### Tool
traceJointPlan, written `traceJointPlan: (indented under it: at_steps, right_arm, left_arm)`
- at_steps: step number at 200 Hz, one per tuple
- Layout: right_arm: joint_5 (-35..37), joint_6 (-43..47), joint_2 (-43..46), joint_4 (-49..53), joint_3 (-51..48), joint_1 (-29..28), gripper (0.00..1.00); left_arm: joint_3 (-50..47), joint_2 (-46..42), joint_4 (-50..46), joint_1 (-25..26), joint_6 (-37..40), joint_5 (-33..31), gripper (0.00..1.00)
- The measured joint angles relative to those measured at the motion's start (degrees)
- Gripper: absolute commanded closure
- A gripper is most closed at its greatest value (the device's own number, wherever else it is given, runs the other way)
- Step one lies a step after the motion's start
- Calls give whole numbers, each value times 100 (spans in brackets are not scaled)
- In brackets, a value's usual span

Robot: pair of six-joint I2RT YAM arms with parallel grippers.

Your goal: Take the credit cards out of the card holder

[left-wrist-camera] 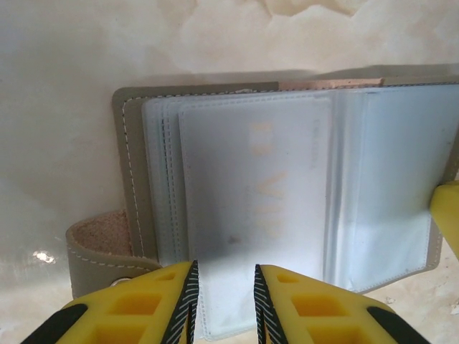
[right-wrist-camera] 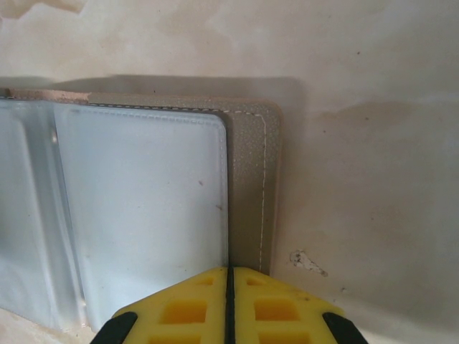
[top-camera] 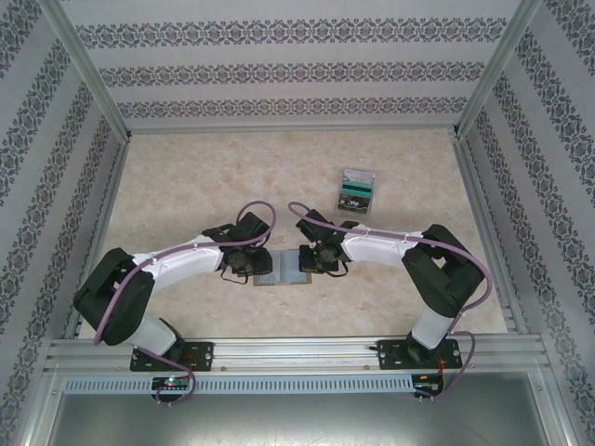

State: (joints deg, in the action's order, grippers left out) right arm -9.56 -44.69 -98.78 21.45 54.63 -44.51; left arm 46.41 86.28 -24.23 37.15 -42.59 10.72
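The card holder (top-camera: 281, 270) lies open and flat on the table between my two grippers. In the left wrist view its grey-brown cover (left-wrist-camera: 133, 165) frames a stack of frosted pale blue sleeves. A credit card (left-wrist-camera: 265, 179) with faint pale lettering shows through the top sleeve. The snap tab (left-wrist-camera: 100, 251) sticks out at the left. My left gripper (left-wrist-camera: 224, 276) stands open over that sleeve's near edge, with nothing pinched. My right gripper (right-wrist-camera: 229, 272) is shut, its tips at the outer edge of the holder's right half (right-wrist-camera: 251, 179), where the sleeve (right-wrist-camera: 143, 201) meets the cover.
A clear plastic case (top-camera: 356, 191) with green-and-black contents lies further back on the right. The table is a pale marbled surface (top-camera: 186, 186), walled by patterned panels on three sides. A metal rail (top-camera: 297, 353) runs along the near edge.
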Motion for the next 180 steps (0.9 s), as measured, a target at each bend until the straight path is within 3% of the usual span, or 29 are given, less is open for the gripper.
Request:
traceJointPlan:
  at_steps: [78, 151, 180]
  right_arm:
    - [0, 0, 0, 0, 2, -2, 100]
    - [11, 0, -7, 0, 13, -37, 100]
    - [9, 0, -13, 7, 22, -37, 100]
  left_arm:
    - [-44, 133, 46, 0, -4, 166, 71]
    - [-44, 164, 286, 0, -9, 527, 55]
    - [-44, 164, 389, 0, -9, 686, 54]
